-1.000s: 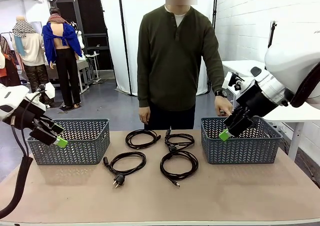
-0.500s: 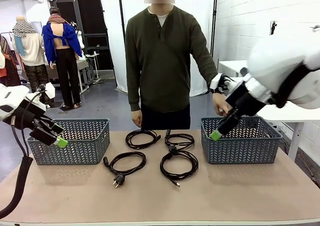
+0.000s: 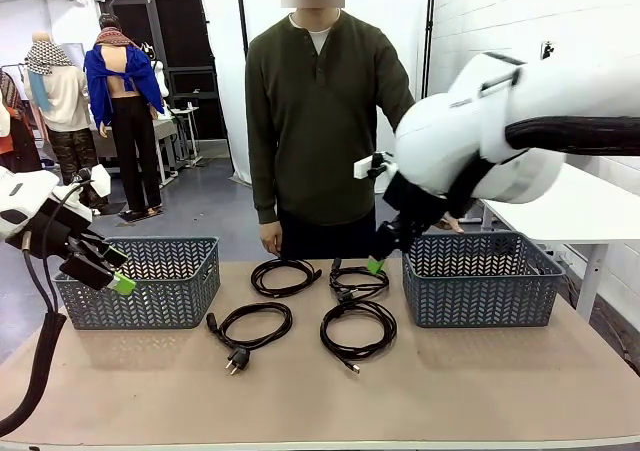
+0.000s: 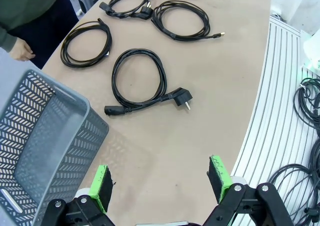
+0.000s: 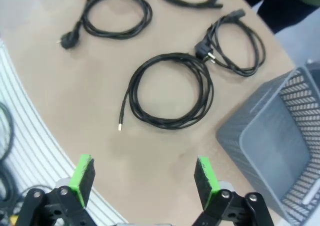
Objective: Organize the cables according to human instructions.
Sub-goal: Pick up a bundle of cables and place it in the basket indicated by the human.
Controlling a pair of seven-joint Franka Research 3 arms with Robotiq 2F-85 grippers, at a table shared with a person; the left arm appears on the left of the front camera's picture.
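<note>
Four black coiled cables lie mid-table between two baskets: back left [image 3: 256,277], back right [image 3: 345,293], front left [image 3: 237,359], front right [image 3: 355,352]. My right gripper [image 3: 374,265] hangs open high above the table, touching nothing. Its wrist view looks down between its open fingers [image 5: 142,178] at the front right coil [image 5: 132,93], with the plugged cable [image 5: 204,48] beyond. My left gripper [image 3: 118,283] hovers open in front of the left basket, empty. In its wrist view [image 4: 162,181] the front left cable's plug [image 4: 181,95] lies ahead.
A grey basket stands at the left [image 3: 190,289] and another at the right [image 3: 480,301]. A person in a dark green top [image 3: 320,121] stands at the far edge, one hand [image 3: 270,237] hanging by the table. Bare table lies along the near edge.
My right arm has swung left from above the right basket to over the table. The person shifted slightly left. The left arm stayed still.
</note>
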